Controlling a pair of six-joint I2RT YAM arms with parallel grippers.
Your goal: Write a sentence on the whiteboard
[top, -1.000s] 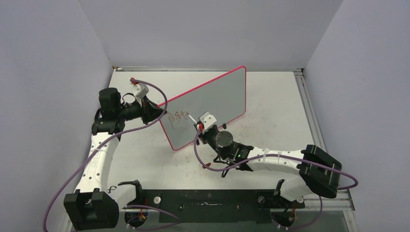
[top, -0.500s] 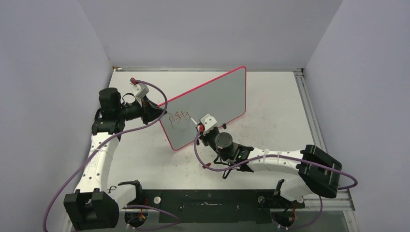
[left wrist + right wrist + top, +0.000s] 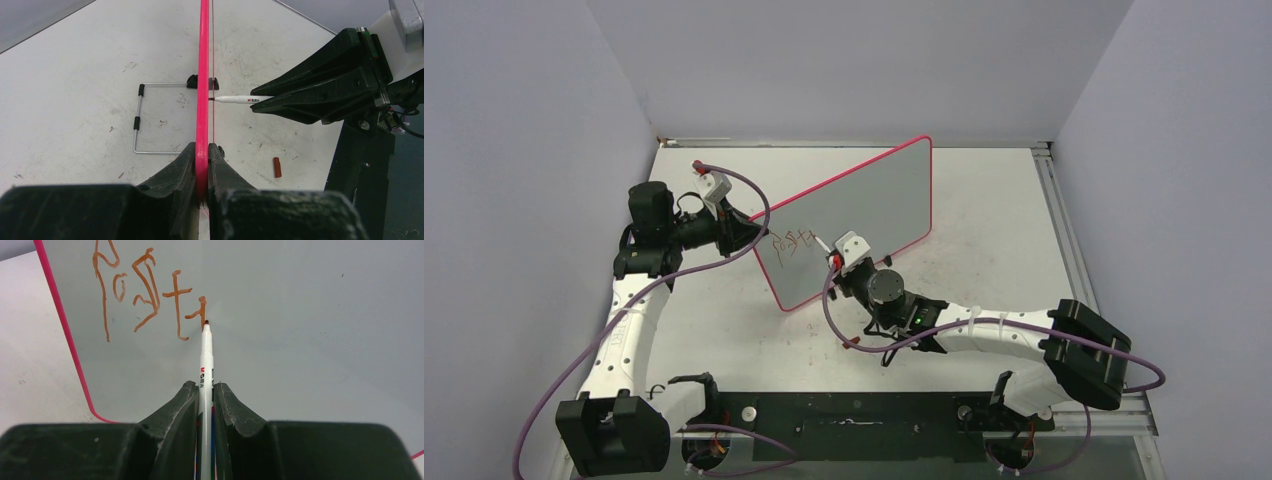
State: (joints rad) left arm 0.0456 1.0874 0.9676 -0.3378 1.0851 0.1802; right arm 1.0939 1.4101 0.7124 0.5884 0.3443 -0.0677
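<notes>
Since a second ago, we see the right arm [image 3: 984, 335] has kept its wrist in about the same place at the board, and the sentence [image 3: 145, 295] has grown by a short stroke. That writing is an orange-red scrawl of a few letters in the left part of the whiteboard [image 3: 864, 205]. The board stands on its long edge and runs slantwise across the desk [image 3: 994, 220] from near left to far right.

A white marker [image 3: 205, 357] touches the board face with its dark tip, right at the end of the last stroke. The right jaws are closed narrowly on the marker's barrel and point it straight at the board. The right arm lies low over the desk, stretched leftward from its base, with its wrist turned toward the board face.

At the board's left end, the left jaws are clamped on the red-pink rim. The left arm [image 3: 629, 320] rises along the desk's left side, and its forearm bends rightward to the board.

Behind the board a wire stand [image 3: 136, 122] rests on the desk, and a small red cap [image 3: 277, 167] lies on the writing side.
</notes>
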